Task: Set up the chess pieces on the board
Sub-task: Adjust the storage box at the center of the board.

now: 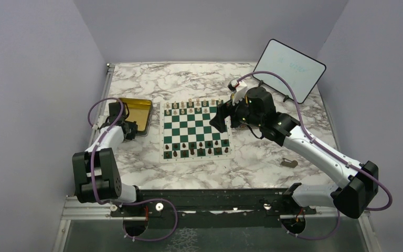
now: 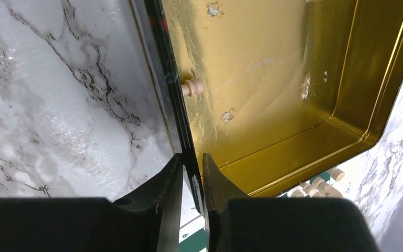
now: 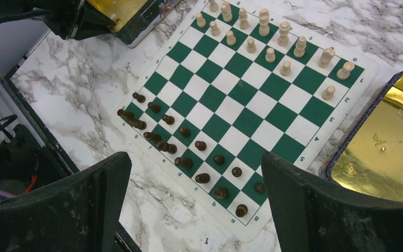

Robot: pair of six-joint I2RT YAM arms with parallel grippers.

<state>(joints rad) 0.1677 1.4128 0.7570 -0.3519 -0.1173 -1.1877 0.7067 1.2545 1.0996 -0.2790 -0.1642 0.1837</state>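
Observation:
The board (image 1: 189, 126) of green and white checks lies mid-table. Cream chess pieces (image 1: 190, 106) fill its two far rows but for one pawn's square, and dark ones (image 1: 194, 148) its two near rows. A gold tray (image 1: 136, 113) sits left of the board. One cream pawn (image 2: 193, 87) lies on its side inside, against the wall. My left gripper (image 2: 191, 168) straddles that tray's dark near wall (image 2: 162, 63), one finger inside and one outside, pressed on it. My right gripper (image 3: 195, 157) hangs wide open above the board's right side (image 3: 225, 100), holding nothing.
A second gold tray (image 3: 383, 152) lies right of the board, hidden under the right arm in the top view. A white tablet (image 1: 289, 68) leans at the back right. A small metal object (image 1: 289, 163) lies on the marble near the right arm.

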